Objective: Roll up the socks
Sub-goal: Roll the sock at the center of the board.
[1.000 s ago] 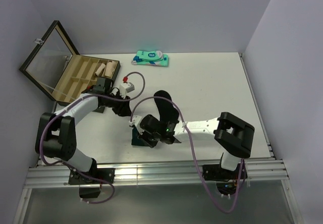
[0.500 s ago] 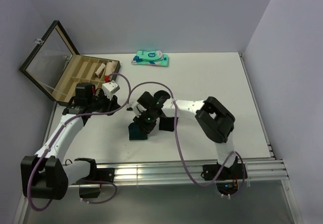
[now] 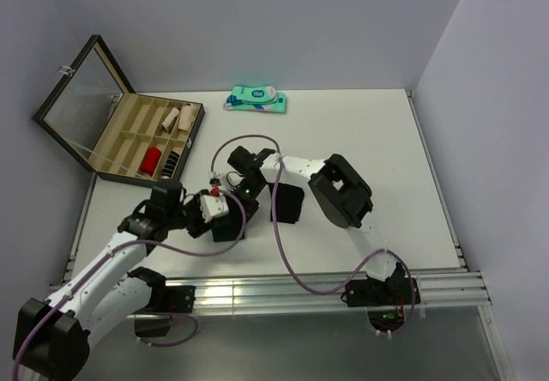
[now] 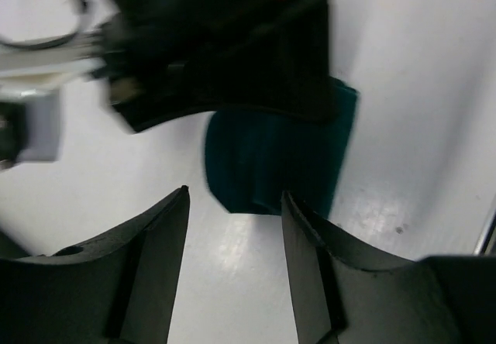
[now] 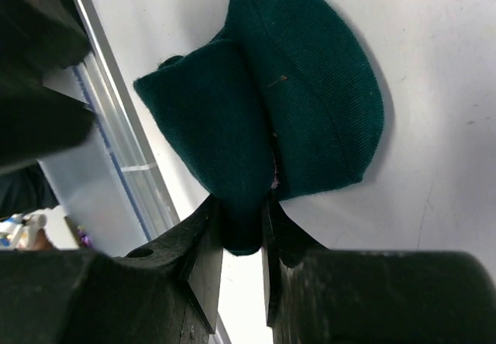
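Your right gripper (image 5: pixel 242 204) is nearly closed, and its two fingers pinch a raised fold of the dark green sock (image 5: pixel 310 111). From the right wrist, the fold stands up between the fingertips. Beyond them the rest of the sock spreads out on the white table (image 3: pixel 369 141), bunched on one side and rounded and flat on the other. Your left gripper (image 4: pixel 234 204) has its jaws well apart with nothing between them; only bare table shows in the gap. From the left wrist, the green sock lies straight ahead of the left fingers (image 4: pixel 167 259), with its near edge right at the mouth of the jaws. You cannot tell from that view whether either fingertip touches the fabric. The right gripper sits over the far part of the sock, blurred and dark, facing your left gripper across it. From above, the two grippers are close together over the green sock, the left one on the left side and the right one on the right side. The black sock (image 3: pixel 290 202) lies flat on the table just beside the right gripper, on the side away from your left gripper. Neither gripper holds it.
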Tool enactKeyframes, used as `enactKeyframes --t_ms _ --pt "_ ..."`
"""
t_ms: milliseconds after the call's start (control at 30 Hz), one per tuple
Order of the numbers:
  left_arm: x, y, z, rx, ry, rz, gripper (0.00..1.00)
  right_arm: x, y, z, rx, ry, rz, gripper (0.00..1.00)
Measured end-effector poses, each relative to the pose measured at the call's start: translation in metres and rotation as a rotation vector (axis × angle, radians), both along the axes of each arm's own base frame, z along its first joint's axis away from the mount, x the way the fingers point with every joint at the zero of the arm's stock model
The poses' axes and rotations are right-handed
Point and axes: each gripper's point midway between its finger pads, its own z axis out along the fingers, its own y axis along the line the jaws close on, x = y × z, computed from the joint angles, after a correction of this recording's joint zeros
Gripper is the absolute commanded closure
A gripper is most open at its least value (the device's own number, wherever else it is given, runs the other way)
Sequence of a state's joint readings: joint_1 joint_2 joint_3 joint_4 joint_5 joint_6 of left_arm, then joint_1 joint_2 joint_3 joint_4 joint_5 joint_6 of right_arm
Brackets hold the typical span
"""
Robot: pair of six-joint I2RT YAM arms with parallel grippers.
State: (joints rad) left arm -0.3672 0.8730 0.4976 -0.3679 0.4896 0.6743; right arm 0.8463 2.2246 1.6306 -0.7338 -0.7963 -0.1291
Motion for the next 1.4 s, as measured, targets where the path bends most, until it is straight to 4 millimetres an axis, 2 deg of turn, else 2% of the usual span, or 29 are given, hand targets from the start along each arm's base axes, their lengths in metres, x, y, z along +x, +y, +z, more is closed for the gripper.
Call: enactKeyframes --t_ms 100,267,767,1067,1167,1267,1400 --pt "-0.022 -0.01 -0.017 0.056 -0.018 -0.092 0.42 -0.001 -0.003 0.0 -0.007 0.024 0.001 0.87" --pt "-0.036 -0.02 -0.031 0.117 -0.036 -0.167 0.41 -0.003 -0.006 0.0 -0.016 0.042 0.003 0.87" --pt "-0.047 -0.044 -0.053 0.201 -0.085 -0.258 0.44 -0.007 -0.005 -0.002 -0.006 0.1 0.007 0.88" --pt "-0.044 -0.049 -0.061 0.218 -0.11 -0.241 0.51 -0.01 -0.005 -0.003 -0.004 0.119 0.009 0.86" --pt "-0.042 -0.05 -0.064 0.227 -0.119 -0.236 0.57 -0.01 -0.005 -0.002 -0.002 0.121 0.008 0.84" --pt "-0.04 -0.051 -0.066 0.234 -0.125 -0.232 0.77 -0.009 -0.006 -0.003 -0.003 0.123 0.005 0.82" --pt "-0.039 -0.054 -0.069 0.243 -0.121 -0.229 0.94 -0.007 -0.008 -0.004 -0.006 0.127 -0.011 0.8"
